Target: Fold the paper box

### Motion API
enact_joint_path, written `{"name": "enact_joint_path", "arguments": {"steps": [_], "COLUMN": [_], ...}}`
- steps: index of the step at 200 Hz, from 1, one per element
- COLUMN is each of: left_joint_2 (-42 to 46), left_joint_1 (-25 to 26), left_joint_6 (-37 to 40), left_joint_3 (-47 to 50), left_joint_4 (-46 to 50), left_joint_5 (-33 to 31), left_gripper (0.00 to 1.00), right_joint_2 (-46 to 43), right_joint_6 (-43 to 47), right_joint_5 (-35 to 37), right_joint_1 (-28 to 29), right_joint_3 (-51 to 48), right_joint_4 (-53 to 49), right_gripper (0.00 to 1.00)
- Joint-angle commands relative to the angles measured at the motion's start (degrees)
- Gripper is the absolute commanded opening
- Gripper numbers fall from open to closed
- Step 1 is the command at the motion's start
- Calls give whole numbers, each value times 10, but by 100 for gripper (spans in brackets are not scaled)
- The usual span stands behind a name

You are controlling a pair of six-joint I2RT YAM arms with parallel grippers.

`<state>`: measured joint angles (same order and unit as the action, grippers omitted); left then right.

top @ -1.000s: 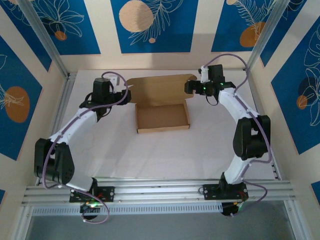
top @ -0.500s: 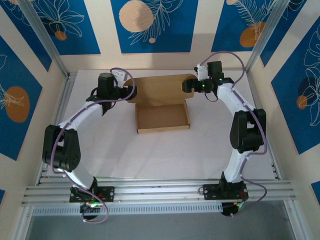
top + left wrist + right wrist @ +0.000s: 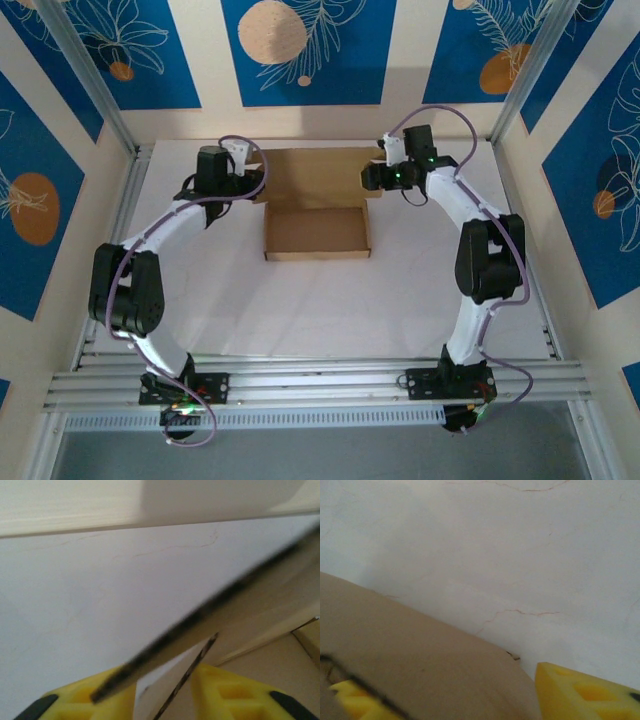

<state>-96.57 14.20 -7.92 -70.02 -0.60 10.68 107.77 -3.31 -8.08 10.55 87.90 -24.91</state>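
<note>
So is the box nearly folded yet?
Partly. The paper box already has its tray walls standing. In hand: the left gripper and right gripper are at the lid flap corners. To do: closing that lid and probably tucking it in.

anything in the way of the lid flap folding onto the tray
Nothing visible: the paper box tray holds nothing, and the left pincer and right pincer sit at the lid flap's side edges.

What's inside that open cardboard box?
Inside the paper box only its bare brown floor shows, nothing lying on it. The table right beneath is covered, so unseen.
</note>
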Motion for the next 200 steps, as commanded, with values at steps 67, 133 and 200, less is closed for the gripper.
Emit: {"name": "enact_joint_path", "arguments": {"steps": [67,133,200], "left_joint_2": [21,54,73], "left_joint_1": [0,0,2], "left_joint_6": [-34,-45,-118], "left_joint_3": [10,31,59], "left_joint_4": [-9,13,-25], "left_joint_5": [13,0,26], "left_gripper": [8,4,3], "right_joint_2": [-79,-93,-111], "right_joint_6": [-57,-81,-281], "right_joint_5": [116,93,33], "right_joint_1": [58,47,57], "right_joint_3": [-58,-65,-111], "right_joint_4": [19,13,110], "right_gripper": [21,5,37]}}
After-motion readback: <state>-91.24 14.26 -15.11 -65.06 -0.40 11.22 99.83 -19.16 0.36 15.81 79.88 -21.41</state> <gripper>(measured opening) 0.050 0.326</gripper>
